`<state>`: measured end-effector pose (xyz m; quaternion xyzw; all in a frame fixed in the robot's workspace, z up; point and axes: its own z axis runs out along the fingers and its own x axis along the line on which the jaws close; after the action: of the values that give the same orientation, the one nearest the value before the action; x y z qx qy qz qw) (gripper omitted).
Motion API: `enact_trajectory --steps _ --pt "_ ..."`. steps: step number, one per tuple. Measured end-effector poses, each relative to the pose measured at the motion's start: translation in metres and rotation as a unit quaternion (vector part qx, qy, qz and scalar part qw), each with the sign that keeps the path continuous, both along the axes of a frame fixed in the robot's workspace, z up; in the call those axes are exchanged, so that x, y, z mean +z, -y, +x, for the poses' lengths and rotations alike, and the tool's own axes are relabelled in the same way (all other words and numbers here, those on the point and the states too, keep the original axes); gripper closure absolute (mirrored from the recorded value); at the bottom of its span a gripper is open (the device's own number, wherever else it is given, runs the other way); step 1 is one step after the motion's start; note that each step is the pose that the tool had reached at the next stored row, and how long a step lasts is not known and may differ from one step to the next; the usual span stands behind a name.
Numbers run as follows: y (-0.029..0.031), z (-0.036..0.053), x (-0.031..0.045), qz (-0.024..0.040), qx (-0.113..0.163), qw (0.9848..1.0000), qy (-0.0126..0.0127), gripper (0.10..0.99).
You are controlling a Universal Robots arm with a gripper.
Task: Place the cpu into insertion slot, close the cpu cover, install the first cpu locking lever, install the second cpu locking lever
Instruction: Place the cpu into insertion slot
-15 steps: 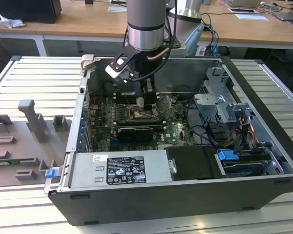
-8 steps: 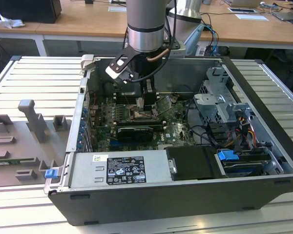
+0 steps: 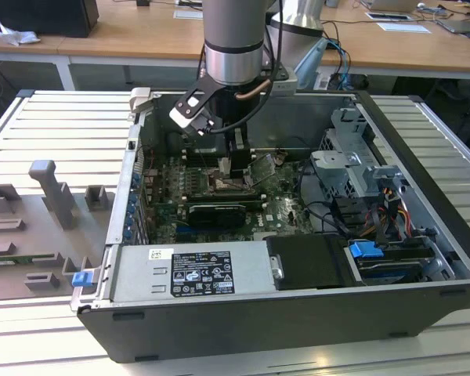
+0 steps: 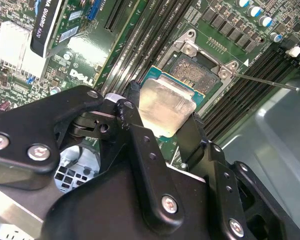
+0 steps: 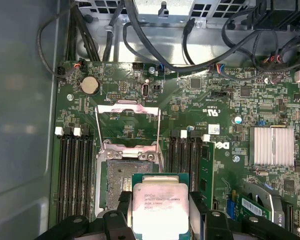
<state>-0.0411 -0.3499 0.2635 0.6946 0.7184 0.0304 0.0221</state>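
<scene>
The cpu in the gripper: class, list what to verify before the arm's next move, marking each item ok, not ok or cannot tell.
1. The cpu held in the gripper: ok, clamped on two opposite edges.
2. The cpu cover open, off the insertion slot: ok.
3. Insertion slot empty, contacts bare: ok.
4. Cpu squarely over the slot: not ok, it overlaps only part of it in both wrist views.
5. Cpu's corner mark matched to the slot: cannot tell.

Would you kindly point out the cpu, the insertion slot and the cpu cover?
cpu (image 5: 160, 210): first wrist view, its metal top.
insertion slot (image 5: 119, 181): first wrist view, its dark contact field.
cpu cover (image 5: 126, 105): first wrist view, the open frame's end bar.
</scene>
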Motion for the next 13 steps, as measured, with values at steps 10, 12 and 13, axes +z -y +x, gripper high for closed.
enact_trajectory --steps 10,12,13 --pt "-0.0002 0.0000 -0.0028 0.0001 0.000 1.0000 0.0001 0.549" --pt "-0.0005 -0.0001 -0.0048 0.0000 0.000 1.0000 0.0000 0.549" --pt "-0.0012 -0.0001 -0.0059 -0.0001 0.000 1.0000 0.0000 0.549"
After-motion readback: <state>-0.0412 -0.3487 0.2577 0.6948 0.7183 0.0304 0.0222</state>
